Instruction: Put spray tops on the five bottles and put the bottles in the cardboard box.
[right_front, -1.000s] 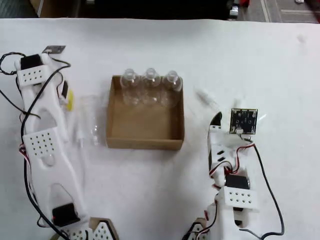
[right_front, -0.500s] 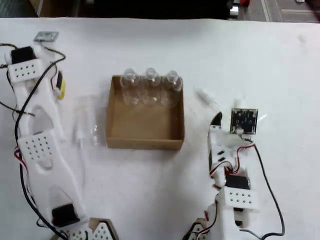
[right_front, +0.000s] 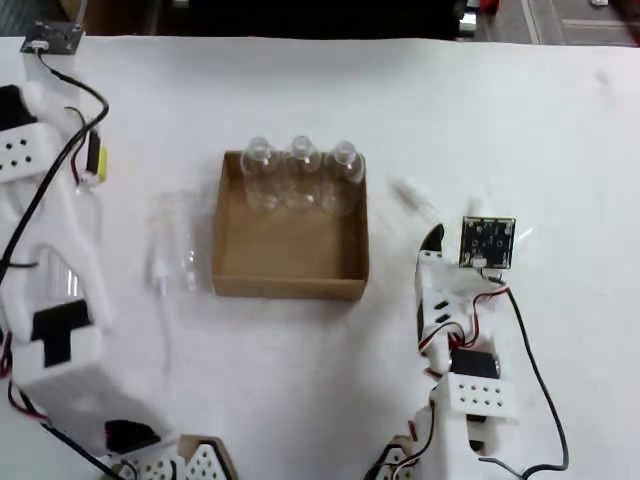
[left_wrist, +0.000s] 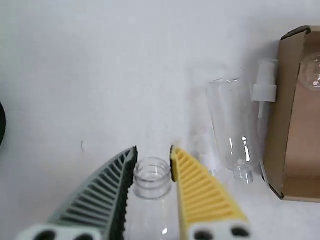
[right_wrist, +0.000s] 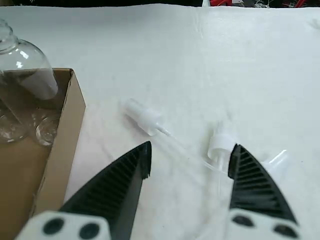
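My left gripper (left_wrist: 152, 162) is shut on the neck of a clear open bottle (left_wrist: 151, 177), held off the table at the far left (right_front: 92, 165). A second clear bottle (left_wrist: 232, 125) lies on its side beside the cardboard box (right_front: 290, 285), with a white spray top (left_wrist: 264, 92) between them. Three bottles (right_front: 300, 172) stand upright along the box's far wall. My right gripper (right_wrist: 190, 155) is open, low over the table right of the box (right_front: 440, 238). Two loose spray tops (right_wrist: 142, 117) (right_wrist: 220, 142) lie just ahead of it.
The white table (right_front: 520, 120) stretches wide beyond and right of the box. The near half of the box floor is bare cardboard. Cables trail along both arms, and a small circuit board (right_front: 488, 243) sits on the right wrist.
The left arm has risen and swung toward the far left edge, carrying its bottle away from the lying bottle. The right arm has stayed where it was.
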